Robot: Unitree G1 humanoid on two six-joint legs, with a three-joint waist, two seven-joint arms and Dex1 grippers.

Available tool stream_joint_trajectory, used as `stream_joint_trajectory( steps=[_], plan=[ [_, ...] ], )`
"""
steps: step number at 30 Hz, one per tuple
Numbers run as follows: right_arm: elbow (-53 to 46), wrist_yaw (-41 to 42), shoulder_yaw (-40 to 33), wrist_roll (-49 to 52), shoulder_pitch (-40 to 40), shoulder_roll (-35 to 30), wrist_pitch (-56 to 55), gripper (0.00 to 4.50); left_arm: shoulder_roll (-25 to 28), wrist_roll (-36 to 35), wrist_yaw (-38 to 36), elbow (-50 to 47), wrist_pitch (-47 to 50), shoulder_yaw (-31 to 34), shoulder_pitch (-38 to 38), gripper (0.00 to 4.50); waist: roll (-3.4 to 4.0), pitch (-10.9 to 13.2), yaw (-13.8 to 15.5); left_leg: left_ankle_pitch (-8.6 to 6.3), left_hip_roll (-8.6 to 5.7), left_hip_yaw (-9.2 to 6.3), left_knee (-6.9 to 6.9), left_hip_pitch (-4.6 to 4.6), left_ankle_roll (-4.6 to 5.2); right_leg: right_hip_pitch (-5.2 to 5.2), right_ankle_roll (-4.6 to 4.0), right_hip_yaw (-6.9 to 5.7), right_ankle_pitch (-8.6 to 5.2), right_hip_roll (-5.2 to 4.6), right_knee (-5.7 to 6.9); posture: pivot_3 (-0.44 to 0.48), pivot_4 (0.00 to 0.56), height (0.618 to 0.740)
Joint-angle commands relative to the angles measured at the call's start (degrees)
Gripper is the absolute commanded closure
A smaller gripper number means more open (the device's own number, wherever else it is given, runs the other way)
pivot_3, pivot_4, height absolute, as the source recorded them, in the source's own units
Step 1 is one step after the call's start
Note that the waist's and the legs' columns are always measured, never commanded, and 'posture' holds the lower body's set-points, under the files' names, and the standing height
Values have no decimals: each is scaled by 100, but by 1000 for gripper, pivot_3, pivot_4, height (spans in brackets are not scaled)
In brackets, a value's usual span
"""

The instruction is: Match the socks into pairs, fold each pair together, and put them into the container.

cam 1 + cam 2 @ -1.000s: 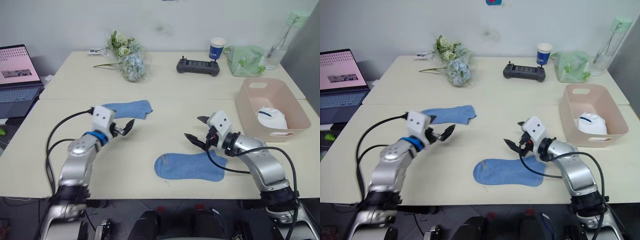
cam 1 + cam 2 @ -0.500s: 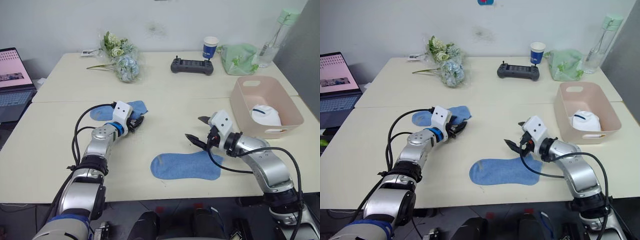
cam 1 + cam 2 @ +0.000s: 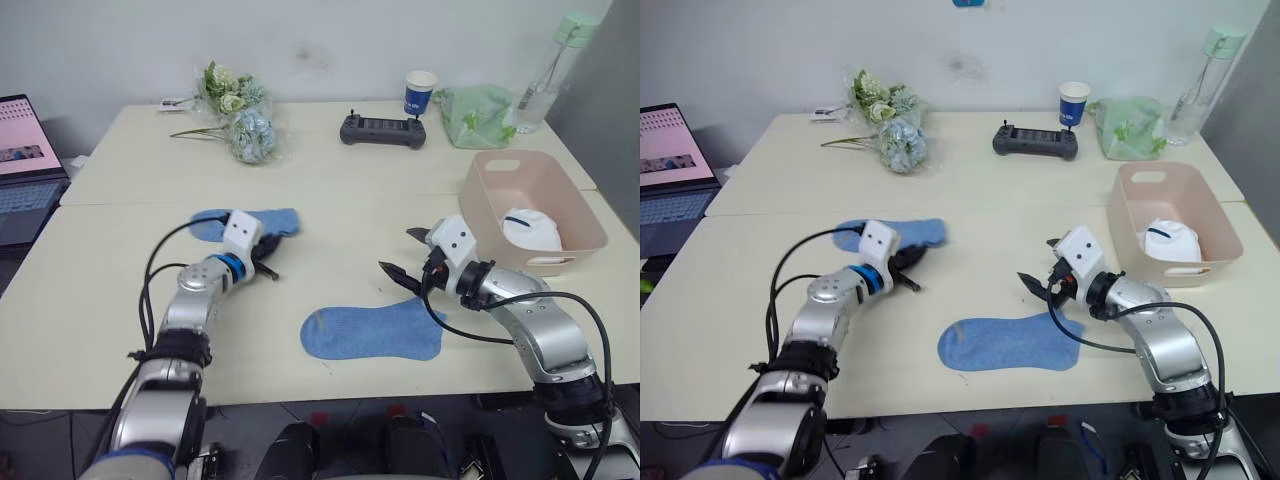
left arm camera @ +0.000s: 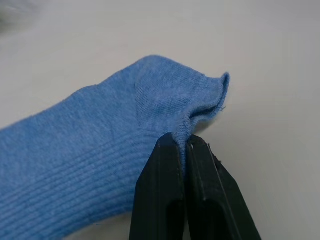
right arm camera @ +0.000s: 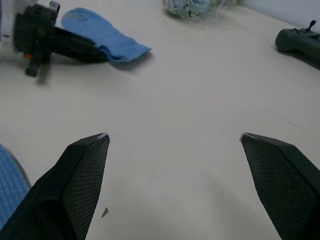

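Observation:
A light blue sock (image 3: 262,220) lies flat on the table left of centre. My left gripper (image 4: 182,140) is shut on the edge of its cuff, and the pinched cloth bunches up over the fingertips. A second light blue sock (image 3: 372,330) lies flat near the table's front edge. Just beyond its right end my right gripper (image 3: 405,256) stands open over bare table, holding nothing. The pale pink container (image 3: 540,155) stands at the right with a white face mask inside.
Along the far side are a bunch of flowers (image 3: 240,110), a black controller (image 3: 382,130), a paper cup (image 3: 420,92), a pale green bag (image 3: 478,115) and a bottle (image 3: 555,60). A laptop (image 3: 20,150) sits at the far left.
My left arm reached out to the far blue sock and its gripper went from open to shut on the cuff. The right gripper stayed open, hardly moving. The camera shifted.

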Motion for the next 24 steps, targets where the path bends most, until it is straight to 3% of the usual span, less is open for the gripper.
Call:
stream_joint_trajectory(
  steps=[1,6,11,17,21,24],
  plan=[
    [-19,-120,-225,-81,-123,-51,-257,0,-307,-118,-165,-1123,743,-463,-8,4480,-1,0,78,0,-3,0,3,0,0,2,0,0,0,-1,0,0,150,740],
    [132,-232,-342,-185,-156,-83,-385,0,-777,60,-424,-1524,1235,-1246,-77,4480,-1,0,93,0,-3,6,6,1,0,5,1,1,1,-1,0,0,150,740],
    [225,-199,-361,-248,-167,-190,-459,0,-1192,305,-248,-1177,1117,-1626,-242,4480,-1,0,80,0,0,9,3,1,0,3,1,2,1,1,2,0,150,740],
    [442,-208,-472,-313,-209,-302,-665,0,-1401,157,-213,-1146,975,-1477,-257,2852,-1,0,84,0,0,12,3,1,0,3,1,2,1,1,1,0,150,740],
    [557,127,-398,-299,-216,-467,-832,0,-755,-200,-542,-1954,1306,-1001,8,1563,0,0,52,0,3,13,1,2,0,2,1,4,1,1,1,0,150,740],
    [614,637,-83,-422,-227,-694,-1119,0,130,-29,-832,-2078,591,-720,223,601,1,0,-4,1,8,12,-1,5,0,0,1,5,1,5,2,0,150,740]
  ],
)
